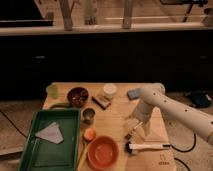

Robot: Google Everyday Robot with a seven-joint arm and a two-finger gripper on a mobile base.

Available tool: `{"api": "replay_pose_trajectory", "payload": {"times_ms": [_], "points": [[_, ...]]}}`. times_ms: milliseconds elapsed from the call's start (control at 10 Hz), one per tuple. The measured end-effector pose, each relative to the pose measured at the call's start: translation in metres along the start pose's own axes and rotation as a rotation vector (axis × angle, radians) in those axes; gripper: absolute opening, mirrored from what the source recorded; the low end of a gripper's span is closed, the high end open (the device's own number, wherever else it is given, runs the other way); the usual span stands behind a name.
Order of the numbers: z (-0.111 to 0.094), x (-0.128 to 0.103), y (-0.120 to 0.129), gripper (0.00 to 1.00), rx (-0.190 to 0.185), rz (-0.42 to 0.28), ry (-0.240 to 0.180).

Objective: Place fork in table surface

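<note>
- table surface [115, 117]: tan wood top, cluttered; bare patch centre-right, under the arm.
- green tray [35, 152]: front left, a pale cloth [50, 134] in it.
- white arm [170, 109]: reaches in from the right, bent down over the bare patch.
- orange bowl [103, 151]: front centre, just right of the tray.
- gripper [138, 125]: pointing down, low over the table, right of the bowl; can't tell the jaw state.
- white-handled tool [148, 146]: lies flat near the front edge, just below the gripper.
- fork [131, 133]: small slim piece at the gripper tip, dark end at or near the wood; can't tell if gripped or resting.
- handling guess: light, stiff, thin, probably slick; pinch mid-handle across the narrow side, since it may pivot.
</note>
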Motion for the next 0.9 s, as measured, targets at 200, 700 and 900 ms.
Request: {"api": "replay_pose_trajectory", "payload": {"times_ms": [200, 700, 900], "points": [[-0.0034, -0.0008, -0.0014, 0.80, 0.013, -0.012, 0.008], [-0.0057, -0.0017, -0.0016, 0.80, 0.017, -0.020, 0.013], [-0.0057, -0.0014, -0.0007, 0.80, 0.018, -0.019, 0.013]]}}
